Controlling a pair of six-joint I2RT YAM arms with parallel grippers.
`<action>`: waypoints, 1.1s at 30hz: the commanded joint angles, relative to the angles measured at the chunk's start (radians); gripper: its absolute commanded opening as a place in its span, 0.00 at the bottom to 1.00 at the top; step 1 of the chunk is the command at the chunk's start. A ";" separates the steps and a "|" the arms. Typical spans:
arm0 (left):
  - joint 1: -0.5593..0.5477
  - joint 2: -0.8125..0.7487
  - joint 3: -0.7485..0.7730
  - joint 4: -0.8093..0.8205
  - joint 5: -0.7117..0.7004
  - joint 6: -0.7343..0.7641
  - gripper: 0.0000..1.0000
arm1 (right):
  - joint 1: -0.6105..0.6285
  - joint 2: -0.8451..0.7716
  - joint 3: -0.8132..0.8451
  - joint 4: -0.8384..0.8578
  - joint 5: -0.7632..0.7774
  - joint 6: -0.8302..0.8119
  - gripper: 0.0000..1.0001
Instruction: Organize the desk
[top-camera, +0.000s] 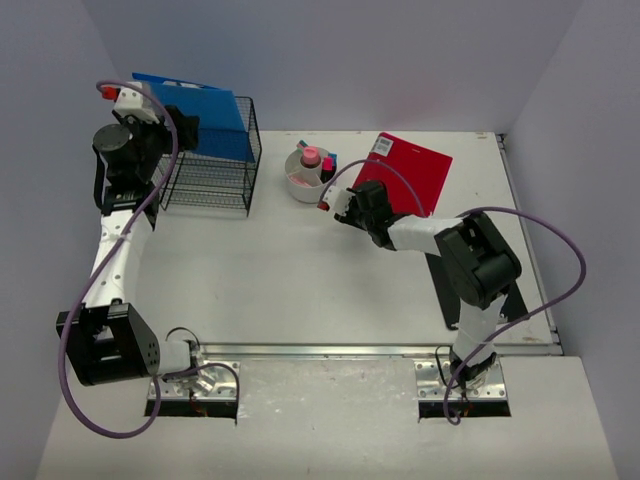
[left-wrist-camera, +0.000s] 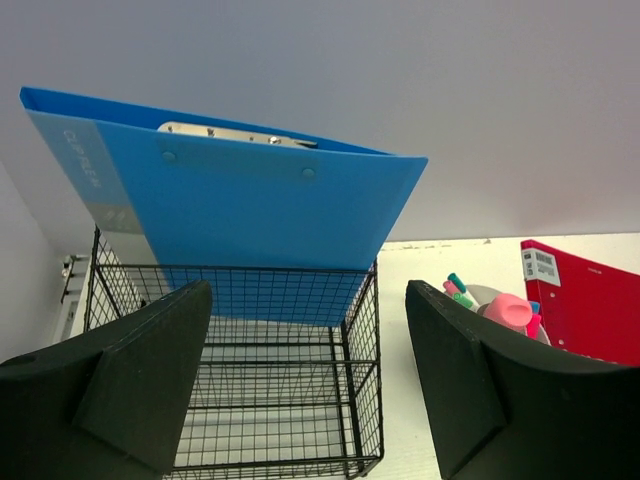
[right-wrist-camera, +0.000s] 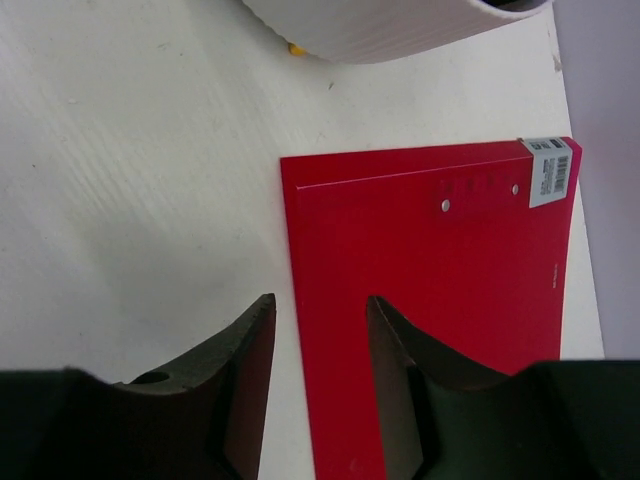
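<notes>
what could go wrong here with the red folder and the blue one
The right gripper straddles the flat red plastic folder's edge; lying flush on the off-white desk, it may slip free. The white ribbed cup stands close by and could be knocked. The blue plastic folder leans out of the black wire basket; it might tip.

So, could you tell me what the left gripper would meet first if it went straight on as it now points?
Most likely the blue folder standing in the black wire basket; the left gripper, jaws open, faces its cover, though depth is unclear.
</notes>
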 joint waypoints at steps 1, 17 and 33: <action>0.011 -0.024 -0.006 0.012 -0.017 -0.020 0.77 | 0.021 0.043 0.018 0.167 0.086 -0.040 0.43; 0.012 0.021 0.009 0.021 -0.006 -0.061 0.77 | 0.040 0.174 -0.007 0.359 0.123 -0.218 0.40; 0.012 0.039 0.033 0.006 -0.001 -0.046 0.78 | 0.042 0.200 -0.062 0.474 0.145 -0.333 0.00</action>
